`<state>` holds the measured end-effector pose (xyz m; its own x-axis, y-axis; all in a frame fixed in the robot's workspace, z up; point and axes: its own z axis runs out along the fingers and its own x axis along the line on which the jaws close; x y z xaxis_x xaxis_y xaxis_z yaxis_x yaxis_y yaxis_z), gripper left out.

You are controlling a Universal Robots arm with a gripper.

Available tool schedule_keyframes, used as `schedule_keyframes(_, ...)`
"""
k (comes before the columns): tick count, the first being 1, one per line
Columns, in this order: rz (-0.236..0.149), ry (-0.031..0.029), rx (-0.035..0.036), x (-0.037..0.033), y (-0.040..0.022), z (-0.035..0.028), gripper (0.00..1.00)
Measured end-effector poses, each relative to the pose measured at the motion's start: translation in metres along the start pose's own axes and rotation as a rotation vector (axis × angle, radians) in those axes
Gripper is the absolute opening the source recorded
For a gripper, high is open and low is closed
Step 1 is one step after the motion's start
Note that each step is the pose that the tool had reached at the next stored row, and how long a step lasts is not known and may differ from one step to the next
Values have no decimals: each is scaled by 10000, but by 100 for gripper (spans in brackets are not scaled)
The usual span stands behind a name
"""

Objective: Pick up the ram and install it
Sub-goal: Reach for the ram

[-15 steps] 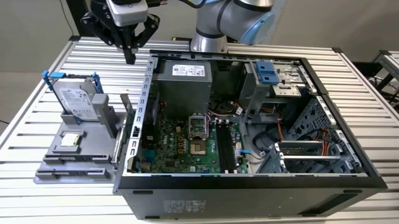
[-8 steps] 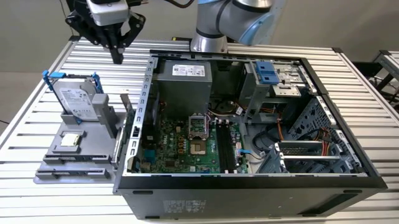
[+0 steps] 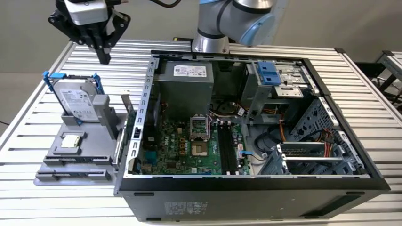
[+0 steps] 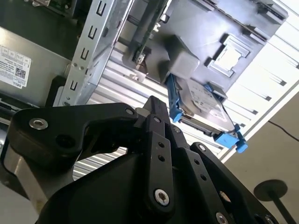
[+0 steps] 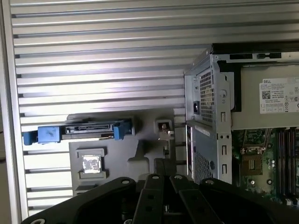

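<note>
Over the table's far corner: the gripper [image 3: 103, 58] hangs high above the slatted table [image 3: 28, 117], behind the grey fixture [image 3: 69, 172] and well apart from everything on it.
Claw: the fingers are drawn together to a single tip, with nothing between them as far as I can see.
Where the ram [image 4: 145, 39] is: it looks to stand on edge in the fixture, showing as a thin dark strip in the second wrist view. It sits in a long, low holder at the front of the fixture, away from the blue-railed hard drive [image 3: 78, 101].
Arm pose: the wrist is turned straight down with the fingers vertical, and the arm's base stands behind the case.
Step in hand: I judge this to be the approach to the pick. Nothing is lifted, and the memory slots [image 3: 227, 148] look unfilled.
Doing it well: the claw has to open, square its pads to the stick's flat faces and descend plumb, clearing the case wall. It should grip near the middle so the stick lifts level.
</note>
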<state>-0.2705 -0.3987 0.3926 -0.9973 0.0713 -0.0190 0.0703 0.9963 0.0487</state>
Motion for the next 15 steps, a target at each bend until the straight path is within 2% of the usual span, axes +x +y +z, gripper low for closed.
schedule_keyframes(3, -1, 0, -1, 93, -7, -2, 0)
schedule_keyframes(7, 0, 0, -1, 184, -13, -4, 0)
schedule_keyframes(15, -1, 0, 0, 195, -14, -4, 0)
